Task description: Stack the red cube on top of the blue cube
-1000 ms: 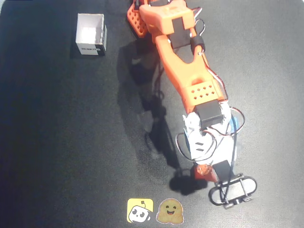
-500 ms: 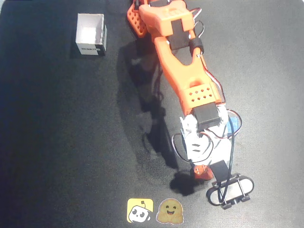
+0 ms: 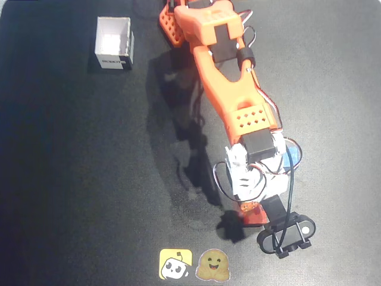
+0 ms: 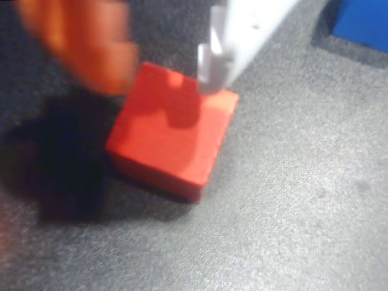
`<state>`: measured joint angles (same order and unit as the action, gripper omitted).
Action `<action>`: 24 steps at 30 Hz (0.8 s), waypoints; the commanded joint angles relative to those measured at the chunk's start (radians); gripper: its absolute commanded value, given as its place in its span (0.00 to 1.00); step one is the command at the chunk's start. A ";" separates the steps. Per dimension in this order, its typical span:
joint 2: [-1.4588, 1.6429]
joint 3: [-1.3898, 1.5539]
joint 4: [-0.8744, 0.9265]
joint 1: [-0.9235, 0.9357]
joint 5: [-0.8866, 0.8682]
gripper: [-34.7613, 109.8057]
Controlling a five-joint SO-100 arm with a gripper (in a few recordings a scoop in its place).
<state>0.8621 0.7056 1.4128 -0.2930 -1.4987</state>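
Overhead view: my arm [image 3: 229,89] has crept a little further down over the last second, bringing the gripper [image 3: 250,207] lower over the red cube [image 3: 253,213], which peeks out beneath the wrist. A sliver of the blue cube [image 3: 289,159] shows just right of the wrist, near the red one but apart. I judge I'm closing in for the pick. The black mat [image 3: 71,179] also carries a white box [image 3: 114,43] far off and two stickers [image 3: 193,264].

Wrist view: the red cube [image 4: 170,142] sits flat on grey felt, the fingers [image 4: 221,54] only slightly open above it, not yet pinching. The blue cube [image 4: 364,21] lies at the top right corner.
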 commanded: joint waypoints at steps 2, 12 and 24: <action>0.054 -0.043 0.000 -0.009 0.000 0.35; 0.044 0.032 -0.087 -0.034 -0.003 0.40; 0.043 0.193 -0.216 -0.040 -0.025 0.40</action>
<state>0.8621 0.8897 1.2226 -0.3283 -1.5171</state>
